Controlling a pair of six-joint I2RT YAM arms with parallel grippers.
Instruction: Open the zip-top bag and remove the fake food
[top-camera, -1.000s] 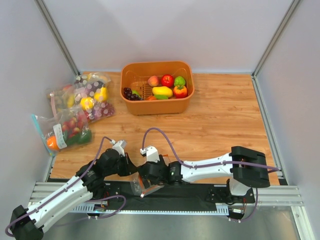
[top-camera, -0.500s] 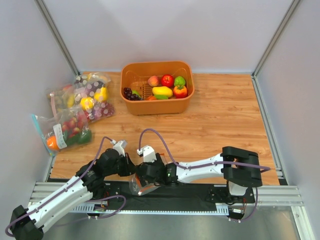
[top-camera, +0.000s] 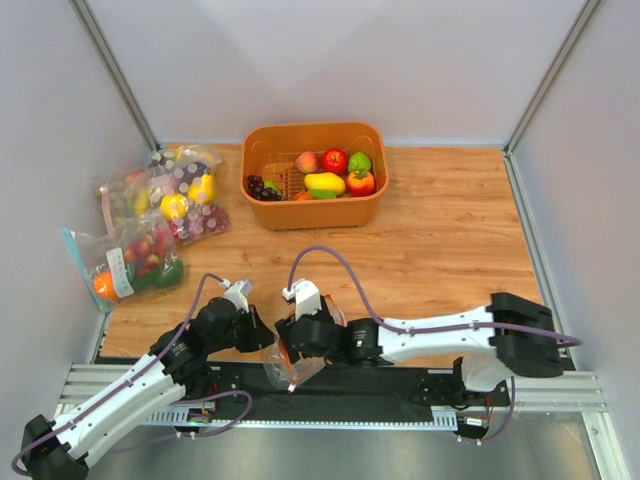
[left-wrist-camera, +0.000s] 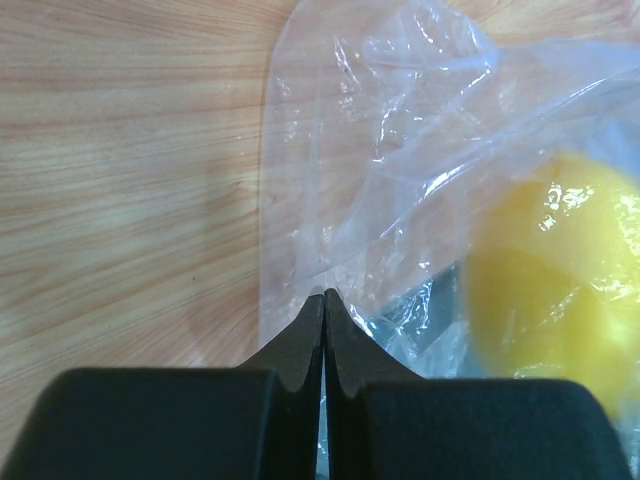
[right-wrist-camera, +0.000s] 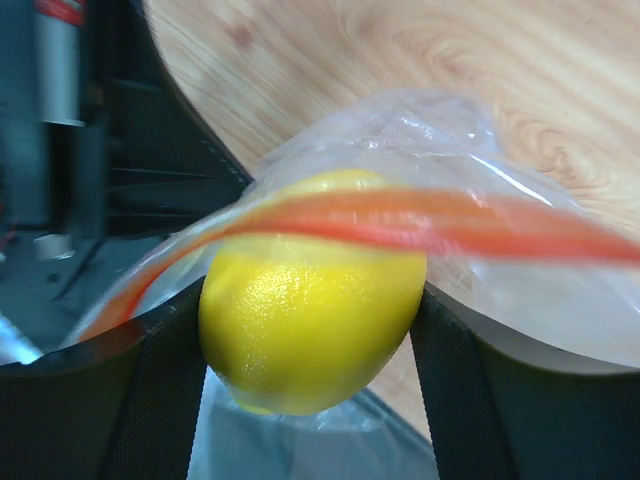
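Position of zip-top bag (top-camera: 284, 369): at the 6 o'clock edge of the table (top-camera: 450, 230), between the two arms and partly over the black base rail.

We see the left gripper (left-wrist-camera: 324, 296) with its jaws pressed together, tips meeting on a fold of the bag's clear film. From these tips the film spreads toward 12 o'clock, and a blurred fake lemon (left-wrist-camera: 560, 270) sits inside the bag at 3 o'clock.

We see the right gripper (right-wrist-camera: 312, 300) with its jaws spread around the same fake lemon. One finger touches the fruit at 9 o'clock and the other at 3 o'clock. The orange-red zip strip (right-wrist-camera: 400, 225) crosses the lemon's 12 o'clock side, and the bag film drapes over the fruit.
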